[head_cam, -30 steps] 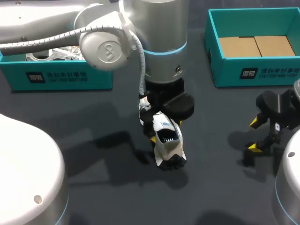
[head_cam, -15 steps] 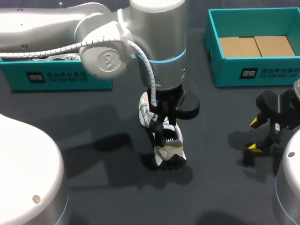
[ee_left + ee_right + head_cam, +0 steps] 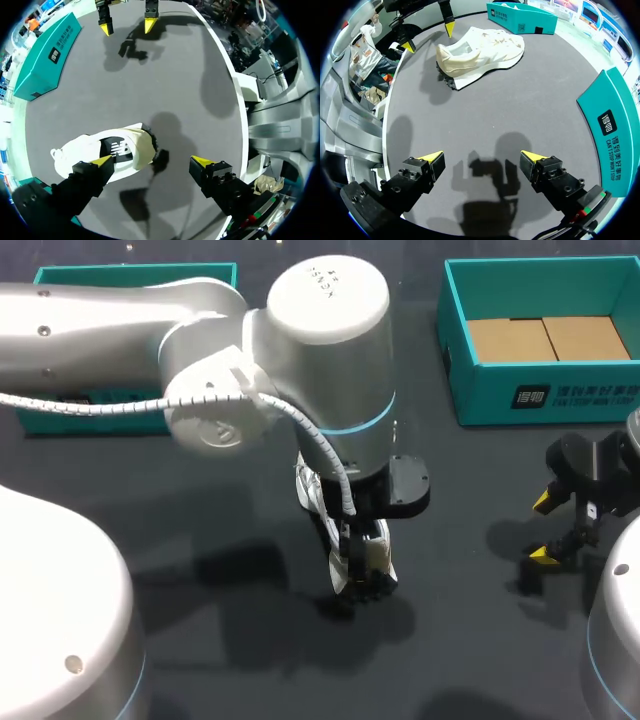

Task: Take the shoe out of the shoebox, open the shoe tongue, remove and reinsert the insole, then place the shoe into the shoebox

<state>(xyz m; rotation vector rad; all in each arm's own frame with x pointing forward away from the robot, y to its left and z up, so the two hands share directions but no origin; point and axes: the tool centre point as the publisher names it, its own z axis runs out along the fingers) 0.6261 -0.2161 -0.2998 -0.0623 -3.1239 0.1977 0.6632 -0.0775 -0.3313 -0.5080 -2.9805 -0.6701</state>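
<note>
Shoe (image 3: 377, 558) is out of the shoebox (image 3: 500, 400) and sits on the tabletop (image 3: 200, 640) near the middle, well apart from the box. In the right wrist view it looks to rest on its sole.

Long axis, head view: heel toward the robot, toe away and a little to the left, pointing at the second teal box (image 3: 95, 420).

Left arm comes in from the left and hangs right over the shoe, covering most of it in the head view. Left claw (image 3: 152, 161) is spread wide and pinches nothing. In its wrist view the heel end lies between the two fingers, one tip sits over the shoe's side near the middle, and the toe runs out past that tip. So the line between the tips lies roughly along the shoe, not across it. Whether that tip touches the shoe: cannot tell.

Right claw (image 3: 481, 157) is also spread and empty, low near the right side of the tabletop with the shoebox just beside it. The shoe lies ahead of it, well apart, heel end nearer.

Judgement: shoe removal is done and the tongue step is in hand. Left arm is far nearer. The tongue itself cannot be made out under the wrist. With the fingers set along the long axis, a grip on the tongue likely needs the upper tip inside the collar, or a wrist turn
</note>
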